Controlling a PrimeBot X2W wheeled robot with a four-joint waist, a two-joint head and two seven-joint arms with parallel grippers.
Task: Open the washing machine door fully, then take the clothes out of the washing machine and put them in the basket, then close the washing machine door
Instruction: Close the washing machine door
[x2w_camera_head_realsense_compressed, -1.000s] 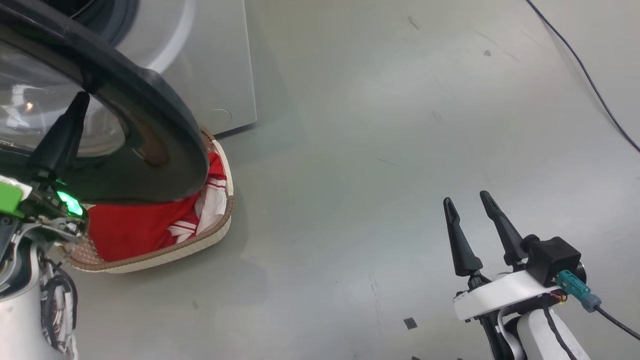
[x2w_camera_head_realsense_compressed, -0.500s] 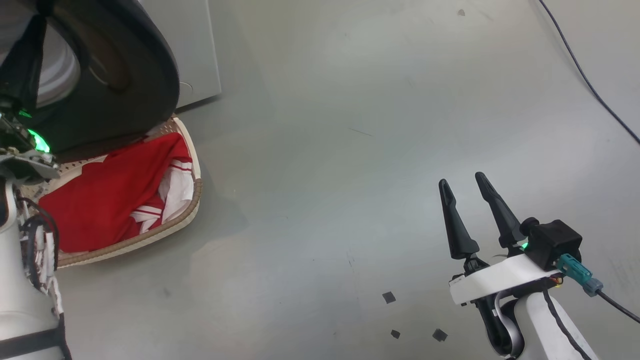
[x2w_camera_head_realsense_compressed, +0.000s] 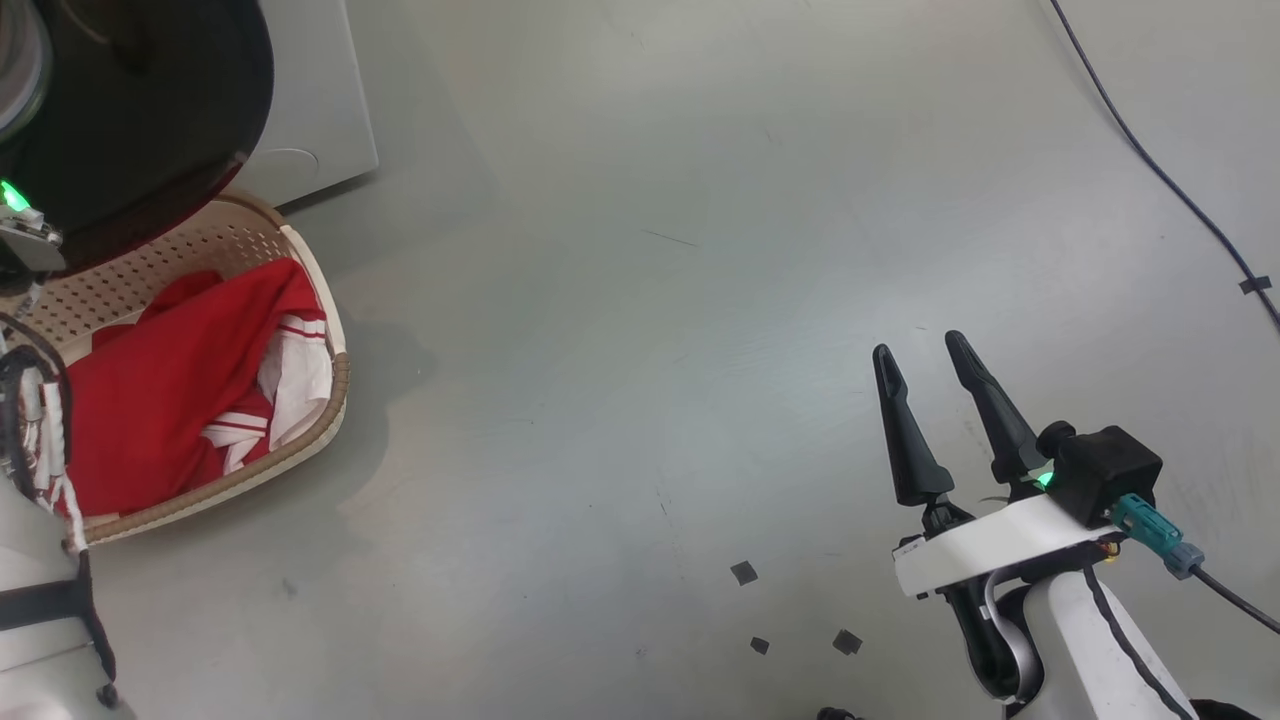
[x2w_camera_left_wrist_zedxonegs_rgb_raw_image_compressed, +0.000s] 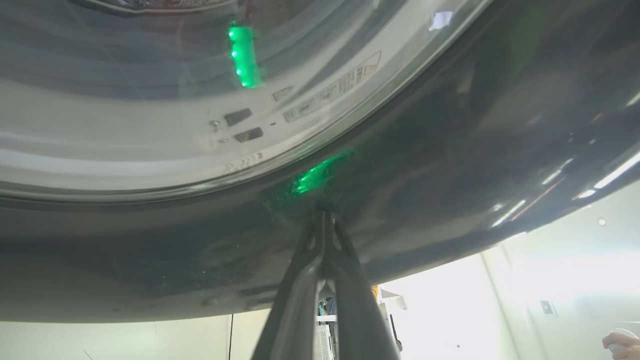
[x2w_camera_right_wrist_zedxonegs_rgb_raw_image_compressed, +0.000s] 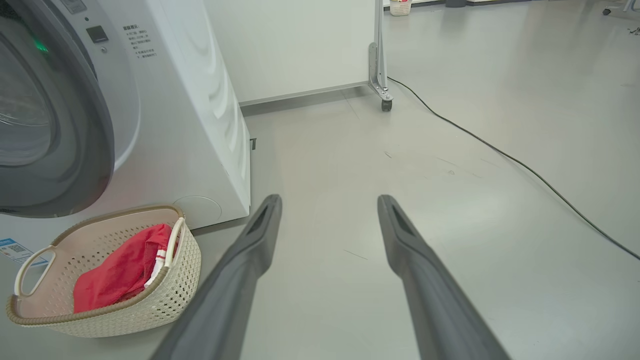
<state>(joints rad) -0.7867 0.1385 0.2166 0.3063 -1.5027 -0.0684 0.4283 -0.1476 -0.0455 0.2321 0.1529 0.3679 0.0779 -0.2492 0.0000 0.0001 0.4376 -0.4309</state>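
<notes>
The left tool (x2w_camera_left_wrist_zedxonegs_rgb_raw_image_compressed: 324, 216), fingers pressed together, touches its tips to the glossy black ring of the washing machine door (x2w_camera_left_wrist_zedxonegs_rgb_raw_image_compressed: 450, 150) (just beside the glass bowl (x2w_camera_left_wrist_zedxonegs_rgb_raw_image_compressed: 150, 100)). The right tool (x2w_camera_head_realsense_compressed: 916, 345) hangs over bare floor (x2w_camera_head_realsense_compressed: 640, 300), fingers apart, holding nothing. The clothes (x2w_camera_head_realsense_compressed: 150, 400) lie in the basket (x2w_camera_head_realsense_compressed: 335, 395), which stands by the washing machine (x2w_camera_head_realsense_compressed: 310, 110).

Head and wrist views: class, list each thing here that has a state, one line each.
Large round glossy black washing machine door, ajar.
Small cream perforated plastic basket, upright, partly filled.
Red white-striped fabric clothes, crumpled in basket.
Left gripper, shut, tips against door.
Right gripper, open, empty.
</notes>
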